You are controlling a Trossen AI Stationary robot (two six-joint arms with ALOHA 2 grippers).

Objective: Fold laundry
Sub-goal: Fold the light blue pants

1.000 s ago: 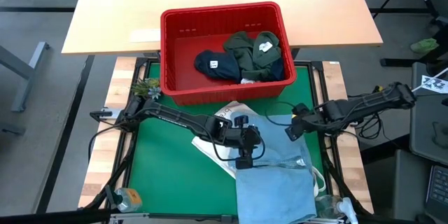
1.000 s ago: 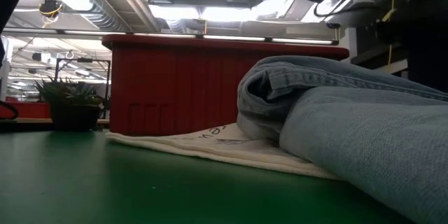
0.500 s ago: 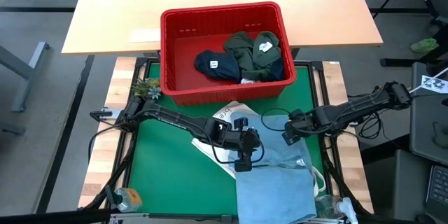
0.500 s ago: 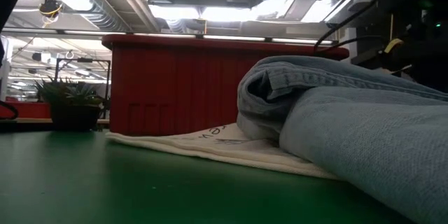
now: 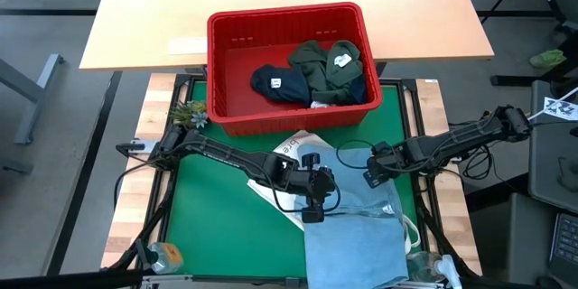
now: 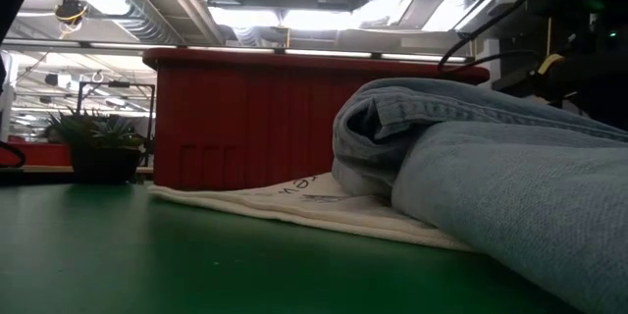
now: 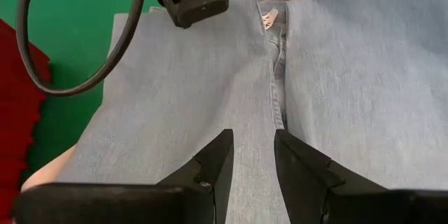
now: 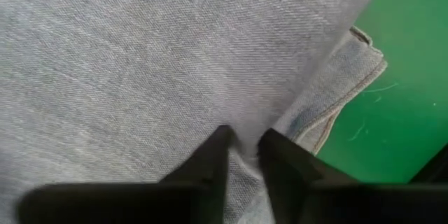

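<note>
From above, the light blue denim garment [image 5: 354, 226] lies on the green mat [image 5: 217, 226], its long axis running from the red basket [image 5: 237, 45] toward the table's near edge, where the wider folded end sits. The left gripper [image 5: 313, 211] hovers above the denim's left edge at mid-length; the right gripper [image 5: 372, 178] presses on its upper right part, nearer the basket. A white tote bag [image 5: 291, 144] lies partly under the denim, and navy and olive garments [image 5: 312, 72] fill the basket's right half. A small plant [image 5: 187, 114] stands at the mat's far-left corner. In the low view the denim [image 6: 491, 186] bulks up as a thick fold on the right, the tote [image 6: 285, 201] flat beneath it, the basket [image 6: 245, 118] behind. In the left wrist view the left gripper [image 7: 250, 155] has its fingers slightly parted, held above flat denim [image 7: 175, 112] beside the waistband seam, grasping nothing visible. In the right wrist view the right gripper [image 8: 241, 143] has its fingers nearly together, pinching a small ridge of denim [image 8: 140, 63] near a hemmed corner.
</note>
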